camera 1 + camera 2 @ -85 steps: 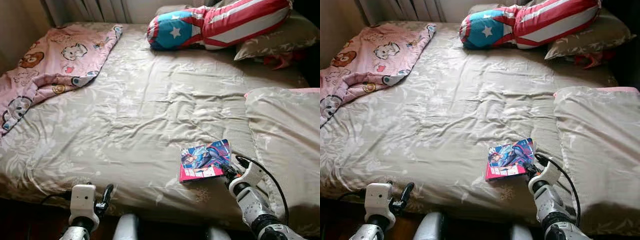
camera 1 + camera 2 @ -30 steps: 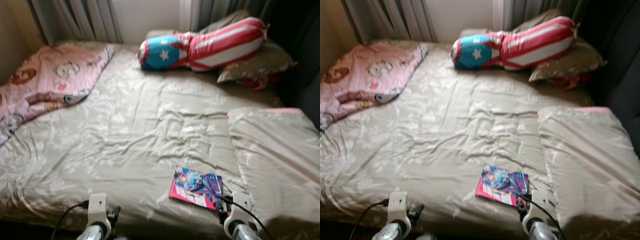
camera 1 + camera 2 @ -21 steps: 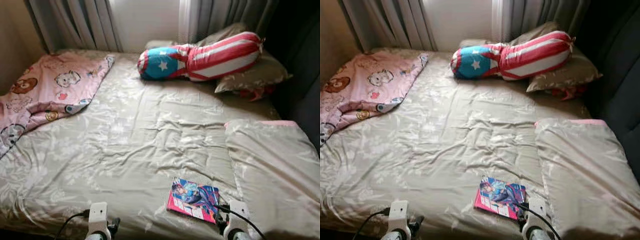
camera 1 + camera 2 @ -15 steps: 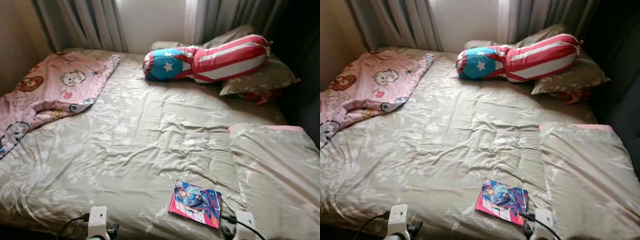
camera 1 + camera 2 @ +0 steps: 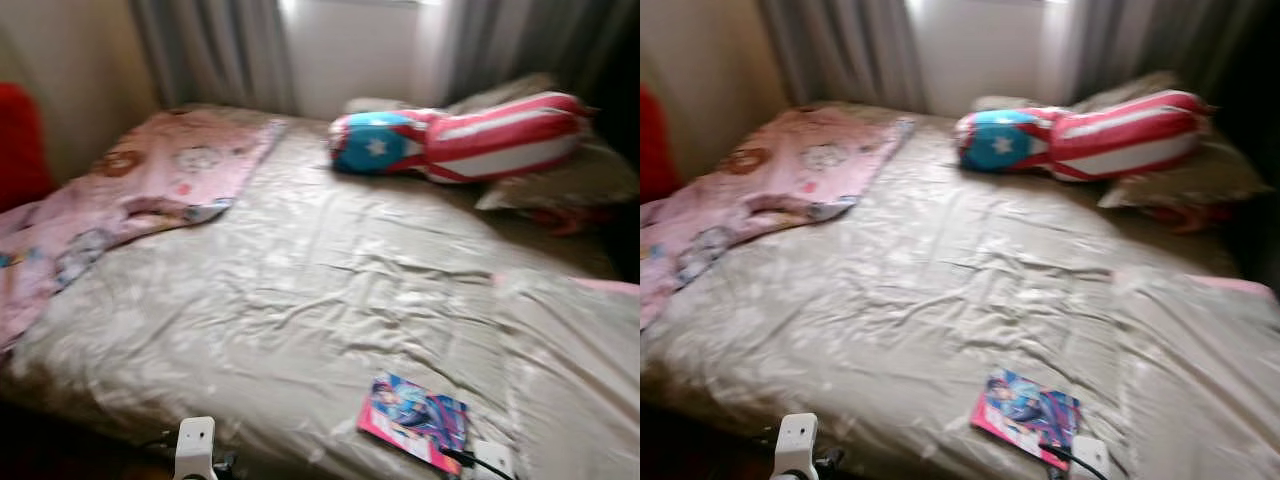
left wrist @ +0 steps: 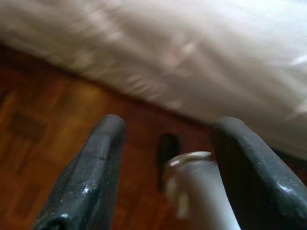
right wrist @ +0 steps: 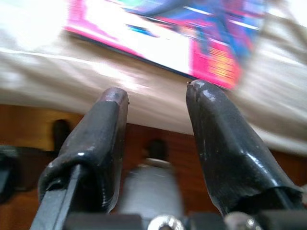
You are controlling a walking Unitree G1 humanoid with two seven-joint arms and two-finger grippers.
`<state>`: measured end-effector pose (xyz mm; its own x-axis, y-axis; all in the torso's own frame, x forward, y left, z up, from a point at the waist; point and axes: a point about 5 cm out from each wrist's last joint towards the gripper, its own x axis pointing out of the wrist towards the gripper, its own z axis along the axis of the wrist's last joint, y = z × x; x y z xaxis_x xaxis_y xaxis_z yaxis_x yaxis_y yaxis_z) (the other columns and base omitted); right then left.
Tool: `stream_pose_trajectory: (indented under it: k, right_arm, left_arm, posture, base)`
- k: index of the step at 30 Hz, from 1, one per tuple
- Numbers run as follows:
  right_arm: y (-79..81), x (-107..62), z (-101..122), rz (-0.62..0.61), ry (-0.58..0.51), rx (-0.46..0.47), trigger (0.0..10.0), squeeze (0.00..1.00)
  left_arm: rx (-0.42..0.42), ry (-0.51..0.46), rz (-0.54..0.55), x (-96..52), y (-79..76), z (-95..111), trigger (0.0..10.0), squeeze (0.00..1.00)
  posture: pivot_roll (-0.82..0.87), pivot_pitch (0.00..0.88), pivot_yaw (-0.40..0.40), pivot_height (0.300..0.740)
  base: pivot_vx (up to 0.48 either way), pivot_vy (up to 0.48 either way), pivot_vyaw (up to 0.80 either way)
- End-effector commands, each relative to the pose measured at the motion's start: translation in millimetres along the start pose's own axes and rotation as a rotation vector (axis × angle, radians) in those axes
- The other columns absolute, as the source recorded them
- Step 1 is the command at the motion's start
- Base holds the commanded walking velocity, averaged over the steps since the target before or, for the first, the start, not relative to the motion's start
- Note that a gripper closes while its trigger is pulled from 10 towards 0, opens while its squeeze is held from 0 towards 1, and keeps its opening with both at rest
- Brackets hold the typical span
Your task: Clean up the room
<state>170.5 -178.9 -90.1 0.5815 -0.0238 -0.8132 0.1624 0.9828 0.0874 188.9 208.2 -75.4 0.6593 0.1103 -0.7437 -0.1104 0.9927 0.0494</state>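
— Where's the comic book (image 5: 417, 421)?

— Flat on the bed (image 5: 300, 290), near its front edge at about five o'clock, just beyond the right gripper (image 7: 156, 103).

— Is it gripped?

— No. The fingers (image 7: 98, 143) are spread apart, empty. The left gripper (image 6: 165, 139) is likewise spread wide over the wooden floor (image 6: 43, 124).

Head cams look down at bed (image 5: 300, 300) — wrist cams near its front edge.
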Motion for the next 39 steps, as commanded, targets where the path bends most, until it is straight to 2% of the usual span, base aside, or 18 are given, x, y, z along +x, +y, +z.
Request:
stream_pose_trajectory:
  k: [1, 4, 7, 15, 34, 39]
  right_arm:
    - [-7.4, -2.4, -8.3, -0.024, 0.026, -0.002, 10.0, 0.00]
    - [-4.5, -2.9, -13.1, -0.013, 0.045, 0.035, 10.0, 0.00]
    - [-5.5, -3.4, -14.5, -0.015, 0.049, 0.032, 10.0, 0.00]
    - [-19.5, -6.3, -18.7, -0.044, 0.059, 0.045, 10.0, 0.00]
    - [-26.5, -5.0, -8.0, -0.048, 0.034, 0.064, 10.0, 0.00]
    - [-34.1, -7.4, -11.3, -0.056, 0.035, 0.071, 10.0, 0.00]
  left_arm:
    - [0.028, 0.032, -0.007, -0.9, -1.4, -5.8, 10.0, 0.00]
    - [0.037, 0.043, 0.001, -1.6, 2.1, -8.2, 10.0, 0.00]
    - [0.037, 0.048, 0.005, -2.0, 3.8, -9.5, 10.0, 0.00]
    - [0.048, 0.064, 0.017, -2.8, 8.7, -11.8, 10.0, 0.00]
    - [0.056, 0.063, 0.034, -2.1, 9.9, -9.6, 10.0, 0.00]
    - [0.062, 0.059, 0.034, -1.7, 10.1, -7.9, 10.0, 0.00]
  posture:
    - [-0.05, 0.000, 0.012, 0.740]
    - [-0.06, 0.000, 0.021, 0.740]
    - [-0.06, 0.000, 0.022, 0.740]
    - [-0.06, 0.000, 0.016, 0.740]
    - [-0.03, 0.000, -0.004, 0.740]
    - [-0.02, 0.000, -0.004, 0.740]
  base:
    - [0.000, 0.000, 0.80]
    - [0.000, 0.000, 0.53]
    - [0.000, 0.000, 0.00]
    - [0.000, 0.000, 0.00]
    - [0.000, 0.331, 0.00]
    - [0.000, 0.333, 0.00]
